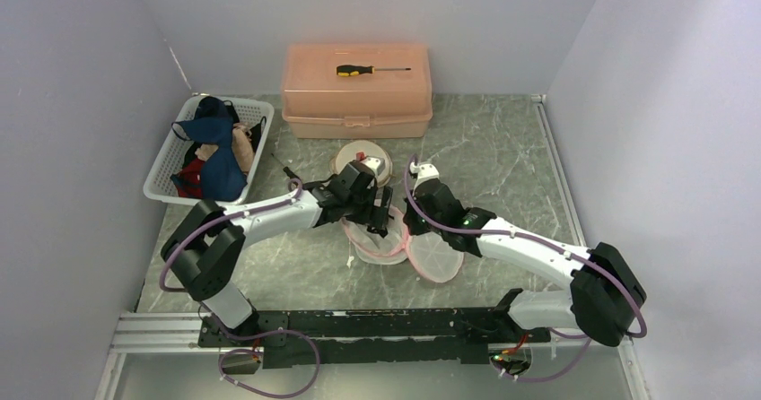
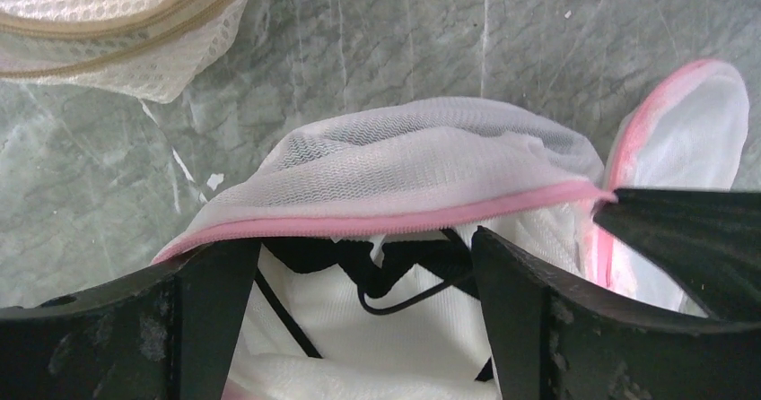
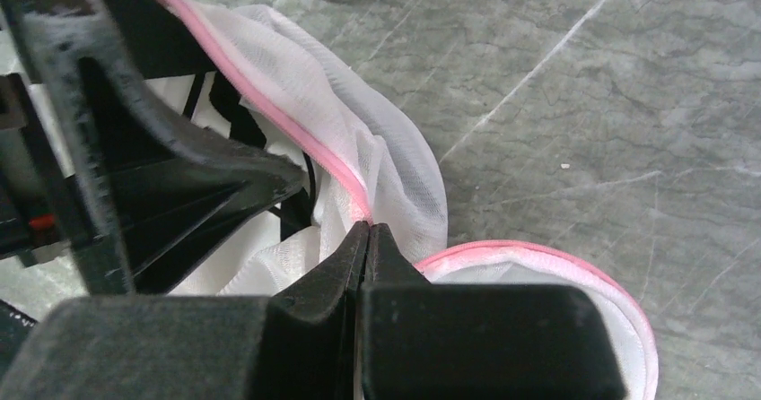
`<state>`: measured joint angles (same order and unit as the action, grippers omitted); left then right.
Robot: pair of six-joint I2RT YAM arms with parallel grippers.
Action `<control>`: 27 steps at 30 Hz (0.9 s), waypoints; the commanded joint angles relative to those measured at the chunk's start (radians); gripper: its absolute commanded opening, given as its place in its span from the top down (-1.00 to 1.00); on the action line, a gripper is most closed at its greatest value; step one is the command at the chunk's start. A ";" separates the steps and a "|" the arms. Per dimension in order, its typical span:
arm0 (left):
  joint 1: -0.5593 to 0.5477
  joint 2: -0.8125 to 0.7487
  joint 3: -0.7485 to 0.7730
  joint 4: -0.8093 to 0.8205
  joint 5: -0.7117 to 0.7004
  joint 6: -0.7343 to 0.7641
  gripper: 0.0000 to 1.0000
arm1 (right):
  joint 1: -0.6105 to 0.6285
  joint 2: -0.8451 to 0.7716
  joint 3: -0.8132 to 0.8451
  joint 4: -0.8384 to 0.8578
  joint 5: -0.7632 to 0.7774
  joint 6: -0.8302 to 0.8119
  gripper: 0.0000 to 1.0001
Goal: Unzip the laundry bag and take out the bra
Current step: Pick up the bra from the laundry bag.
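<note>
Laundry bag [image 2: 404,167] lies open on the table [image 2: 538,41], pink rim pinched in the closed right gripper [image 3: 368,239]; the wide-open, empty left gripper [image 2: 363,279] over the black bra [image 2: 314,253] could snag mesh instead.

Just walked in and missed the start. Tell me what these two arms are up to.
Both arms are working on a white mesh laundry bag. The right gripper is shut on the bag's pink zipper edge, pinching it. The left gripper hangs open at the mouth of the bag, which gapes unzipped. A black bra shows inside, not yet pulled out.
</note>
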<state>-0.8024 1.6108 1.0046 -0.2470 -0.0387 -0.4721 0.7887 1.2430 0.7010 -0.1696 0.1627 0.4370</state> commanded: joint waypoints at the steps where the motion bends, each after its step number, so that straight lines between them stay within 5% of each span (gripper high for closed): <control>1: -0.004 0.050 0.047 0.020 -0.014 0.013 -0.87 | 0.003 -0.030 -0.009 0.046 -0.026 -0.011 1.00; 10: -0.004 0.108 0.048 0.021 -0.015 0.013 -0.54 | 0.003 -0.047 -0.021 0.049 -0.038 -0.012 1.00; 16: -0.004 0.150 0.038 0.004 -0.033 0.005 -0.62 | 0.001 -0.066 -0.035 0.055 -0.035 -0.012 1.00; 18: -0.004 0.164 0.030 0.013 -0.022 0.006 -0.43 | 0.001 -0.065 -0.036 0.057 -0.034 -0.013 1.00; 24: -0.014 0.122 0.013 0.042 -0.002 0.007 0.82 | -0.002 -0.059 -0.039 0.058 -0.017 -0.008 1.00; 27: -0.024 0.064 0.015 0.031 0.004 0.018 0.94 | -0.008 -0.061 -0.039 0.048 0.010 0.009 1.00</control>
<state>-0.8062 1.7454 1.0302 -0.2100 -0.0505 -0.4633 0.7883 1.1984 0.6601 -0.1486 0.1307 0.4370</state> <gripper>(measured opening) 0.056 0.010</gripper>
